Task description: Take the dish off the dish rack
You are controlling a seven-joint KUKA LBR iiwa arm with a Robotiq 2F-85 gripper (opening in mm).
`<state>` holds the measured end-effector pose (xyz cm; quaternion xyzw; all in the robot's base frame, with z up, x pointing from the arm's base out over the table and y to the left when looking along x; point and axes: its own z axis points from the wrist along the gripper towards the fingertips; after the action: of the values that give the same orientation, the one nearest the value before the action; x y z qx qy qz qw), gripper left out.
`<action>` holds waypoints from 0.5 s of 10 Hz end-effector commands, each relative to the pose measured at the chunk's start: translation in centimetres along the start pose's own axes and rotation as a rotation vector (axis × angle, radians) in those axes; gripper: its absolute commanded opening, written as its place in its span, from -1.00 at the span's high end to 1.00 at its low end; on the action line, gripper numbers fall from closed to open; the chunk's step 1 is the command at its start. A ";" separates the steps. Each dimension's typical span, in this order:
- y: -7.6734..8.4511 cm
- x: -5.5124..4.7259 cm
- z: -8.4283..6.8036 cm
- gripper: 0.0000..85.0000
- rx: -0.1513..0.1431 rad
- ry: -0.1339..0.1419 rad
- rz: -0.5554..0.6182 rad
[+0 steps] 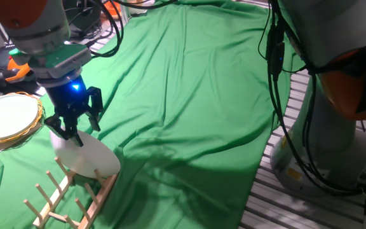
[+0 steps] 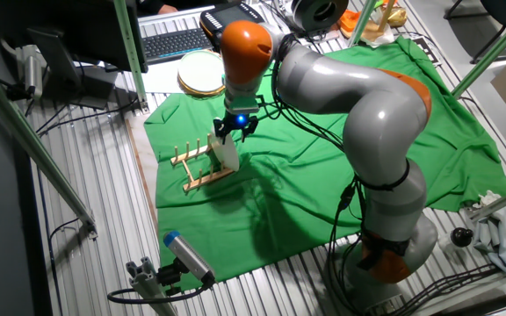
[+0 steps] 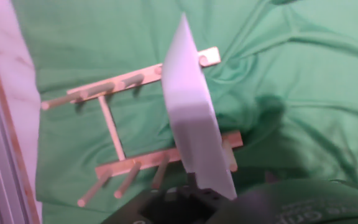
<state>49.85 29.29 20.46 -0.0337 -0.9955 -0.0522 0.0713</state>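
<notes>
The dish (image 1: 89, 156) is a plain white plate that stands on edge, tilted, at the far end of the dish rack (image 1: 61, 198), a small light-wood rack with upright pegs. My gripper (image 1: 68, 131) is above it, with its fingers closing on the dish's upper rim. In the other fixed view the gripper (image 2: 234, 133) is above the dish (image 2: 228, 155) in the rack (image 2: 196, 172). In the hand view the dish (image 3: 194, 118) shows edge-on across both rails of the rack (image 3: 117, 132). Its lower edge still touches the rack.
A white plate with a golden woven rim (image 1: 8, 118) lies left of the rack, just off the green cloth (image 1: 189, 102). The arm's base (image 2: 385, 246) stands at the cloth's edge. A keyboard (image 2: 172, 42) lies at the back.
</notes>
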 end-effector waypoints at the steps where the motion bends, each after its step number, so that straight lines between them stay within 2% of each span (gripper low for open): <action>1: 0.0 0.0 0.1 -0.20 0.005 0.005 -0.051; 2: 0.1 0.1 0.2 -0.20 -0.003 0.005 -0.067; 3: 0.3 0.3 0.5 -0.60 -0.008 0.004 -0.083; 4: 0.5 0.6 0.9 -0.60 -0.023 0.006 -0.093; 5: 0.8 1.0 1.3 -0.60 -0.026 0.001 -0.095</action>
<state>48.75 30.25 19.36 0.0128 -0.9952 -0.0689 0.0686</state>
